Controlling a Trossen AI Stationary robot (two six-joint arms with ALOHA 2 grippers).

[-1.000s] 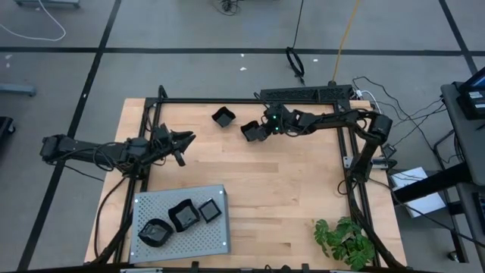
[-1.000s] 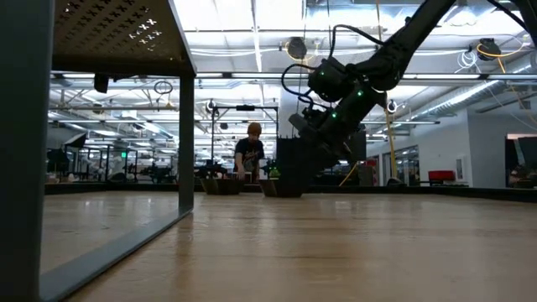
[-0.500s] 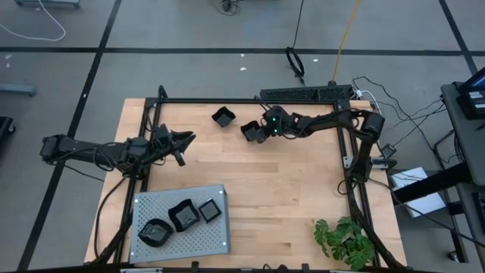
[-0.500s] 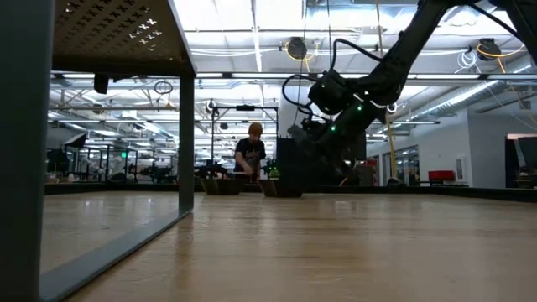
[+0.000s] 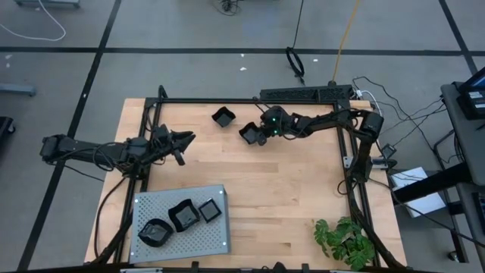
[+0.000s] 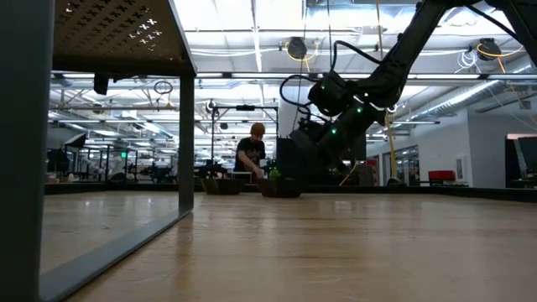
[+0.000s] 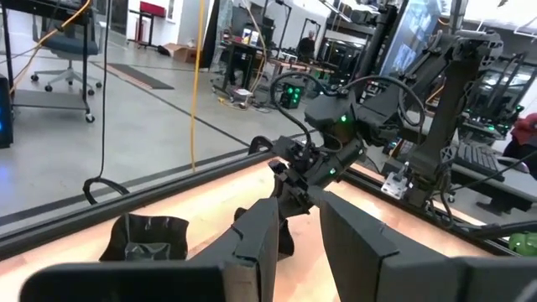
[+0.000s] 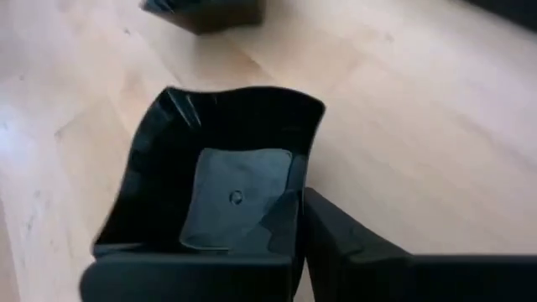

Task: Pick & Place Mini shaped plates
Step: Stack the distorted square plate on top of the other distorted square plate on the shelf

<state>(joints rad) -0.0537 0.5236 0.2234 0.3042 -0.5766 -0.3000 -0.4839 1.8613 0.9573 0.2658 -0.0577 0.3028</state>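
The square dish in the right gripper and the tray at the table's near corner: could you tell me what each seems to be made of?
The square dish, gripped by its rim in the shut right gripper, looks like glossy black moulded plastic, possibly glazed ceramic: light glints on its wavy walls. The grey tray looks like matte perforated sheet metal: a regular grid of small holes covers its flat surface.

1. A light wooden table (image 5: 250,197) is sitting on a grey floor marked with dark lines.
2. A grey perforated metal tray (image 5: 216,235) is lying at the table's near left corner.
3. A green leafy plant (image 5: 345,241) is standing at the near right corner.
4. A black power strip (image 5: 307,94) is lying along the far edge.
5. A person (image 6: 250,153) is standing in the room behind the table.
6. A yellow cable (image 5: 345,34) is hanging down behind the table.
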